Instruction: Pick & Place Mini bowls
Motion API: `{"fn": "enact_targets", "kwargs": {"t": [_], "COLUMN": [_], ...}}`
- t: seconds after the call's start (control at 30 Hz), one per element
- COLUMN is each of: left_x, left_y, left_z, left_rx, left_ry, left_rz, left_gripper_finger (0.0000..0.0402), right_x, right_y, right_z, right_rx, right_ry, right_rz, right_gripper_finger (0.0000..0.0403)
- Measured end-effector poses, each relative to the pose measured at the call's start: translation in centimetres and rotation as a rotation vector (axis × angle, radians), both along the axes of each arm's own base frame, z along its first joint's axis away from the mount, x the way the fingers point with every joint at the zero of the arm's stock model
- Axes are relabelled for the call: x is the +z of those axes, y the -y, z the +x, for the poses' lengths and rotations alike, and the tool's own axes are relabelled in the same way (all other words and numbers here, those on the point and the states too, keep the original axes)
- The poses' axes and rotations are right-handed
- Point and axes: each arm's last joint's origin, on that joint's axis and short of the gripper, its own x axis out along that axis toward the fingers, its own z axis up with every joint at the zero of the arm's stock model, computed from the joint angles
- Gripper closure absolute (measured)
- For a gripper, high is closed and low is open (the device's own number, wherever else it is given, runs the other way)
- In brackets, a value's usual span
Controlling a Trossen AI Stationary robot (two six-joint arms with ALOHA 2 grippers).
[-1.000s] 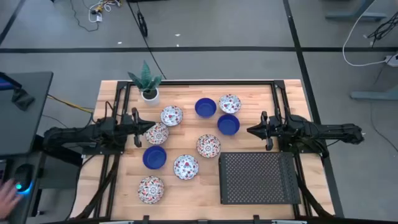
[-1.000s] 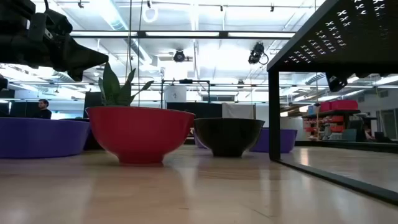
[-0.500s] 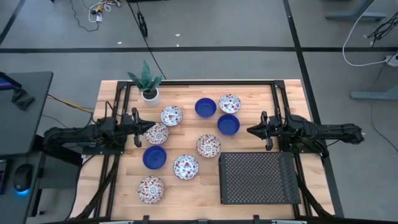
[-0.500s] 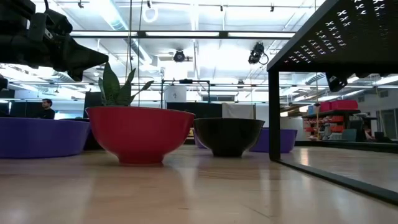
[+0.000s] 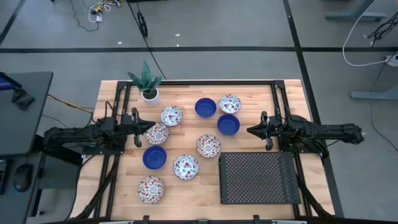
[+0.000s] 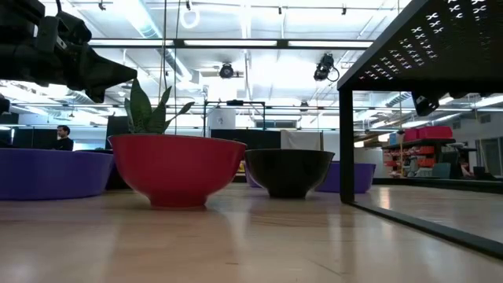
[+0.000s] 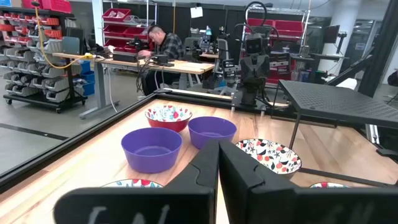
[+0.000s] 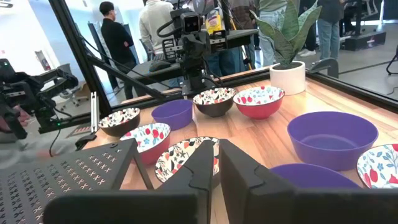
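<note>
The left gripper (image 5: 140, 126) hovers over the left side of the table (image 5: 199, 193) with its fingers together and nothing between them, its tip just beside a patterned bowl (image 5: 157, 133). The right gripper (image 5: 252, 130) waits over the right side, fingers nearly together and also empty, pointing toward a blue bowl (image 5: 228, 124). 9 small bowls (image 5: 186, 167) are spread across the middle and left of the table: 3 plain blue, 6 white with red-and-blue flowers; none sits on the black perforated rack (image 5: 258, 178) at the front right corner. A potted plant (image 5: 148, 83) stands near the back left corner. No bowl looks picked up yet, so the step in hand seems to be the first reach. To do it well, the nearer arm should spread its fingers before descending, straddle one rim wall of a bowl that has free space around it, and close gently, since these glossy bowls could slip or knock neighbours. No brand, label or readable writing shows anywhere.
</note>
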Motion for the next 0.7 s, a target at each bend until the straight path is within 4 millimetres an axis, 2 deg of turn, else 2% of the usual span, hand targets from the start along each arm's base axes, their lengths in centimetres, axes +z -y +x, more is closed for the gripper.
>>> {"fn": "enact_targets", "kwargs": {"t": [0.37,0.5,0.63,0.7], "left_x": [0.1,0.3,1.6,2.7], "left_y": [0.0,0.0,0.1,0.4], "left_z": [0.0,0.0,-0.1,-0.1], "left_rx": [0.001,-0.017,-0.058,-0.135], "left_ry": [0.015,0.067,0.221,0.325], "left_rz": [-0.008,-0.140,-0.225,-0.189], "left_gripper_finger": [0.0387,0.0387,0.0387,0.0388], "right_x": [0.0,0.0,0.0,0.0], "right_y": [0.0,0.0,0.0,0.0], "right_z": [0.0,0.0,0.0,0.0], "right_rx": [0.000,0.000,0.000,0.000], "right_ry": [0.000,0.000,0.000,0.000], "right_rz": [0.000,0.000,0.000,0.000], "right_gripper_finger": [0.0372,0.0372,0.0372,0.0372]}}
